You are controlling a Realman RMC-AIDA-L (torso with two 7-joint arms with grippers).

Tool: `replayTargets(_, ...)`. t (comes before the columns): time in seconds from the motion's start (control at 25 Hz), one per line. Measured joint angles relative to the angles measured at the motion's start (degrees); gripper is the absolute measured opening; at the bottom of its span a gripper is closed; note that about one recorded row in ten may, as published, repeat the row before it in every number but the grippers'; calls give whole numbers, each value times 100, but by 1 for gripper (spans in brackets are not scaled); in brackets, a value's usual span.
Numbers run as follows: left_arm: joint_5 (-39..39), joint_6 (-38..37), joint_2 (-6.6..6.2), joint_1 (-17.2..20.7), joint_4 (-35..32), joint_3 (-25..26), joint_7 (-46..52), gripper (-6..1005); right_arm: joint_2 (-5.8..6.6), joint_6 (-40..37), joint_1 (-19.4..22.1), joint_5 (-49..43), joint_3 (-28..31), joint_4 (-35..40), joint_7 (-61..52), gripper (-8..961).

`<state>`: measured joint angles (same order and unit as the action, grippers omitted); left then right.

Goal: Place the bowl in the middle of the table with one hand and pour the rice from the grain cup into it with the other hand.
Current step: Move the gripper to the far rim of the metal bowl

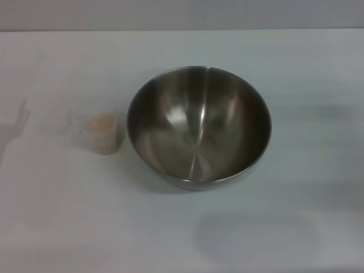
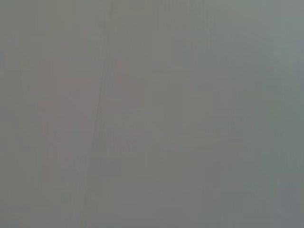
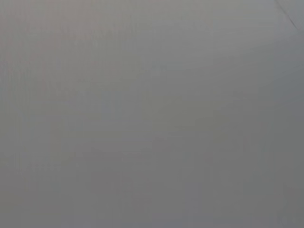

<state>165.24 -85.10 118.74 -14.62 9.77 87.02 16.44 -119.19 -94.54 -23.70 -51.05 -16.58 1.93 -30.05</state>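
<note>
The steel bowl [image 1: 199, 126] stands upright near the middle of the white table [image 1: 296, 227], and its inside looks empty. The clear grain cup [image 1: 102, 132] stands upright to the left of the bowl, a short gap apart. Pale beige rice [image 1: 103, 123] fills part of the cup. Neither gripper shows in the head view. The left wrist view and the right wrist view show only a plain grey surface, with no fingers and no objects.
The table's far edge [image 1: 182, 30] runs across the top of the head view, with a grey wall behind it. Faint shadows lie on the table at the left edge and in front of the bowl.
</note>
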Motion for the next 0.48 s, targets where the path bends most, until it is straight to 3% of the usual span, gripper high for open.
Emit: replayTargets(0.48, 0, 103, 9, -25, 2, 31, 8, 848, 1, -33, 3, 8, 6, 6, -1, 794)
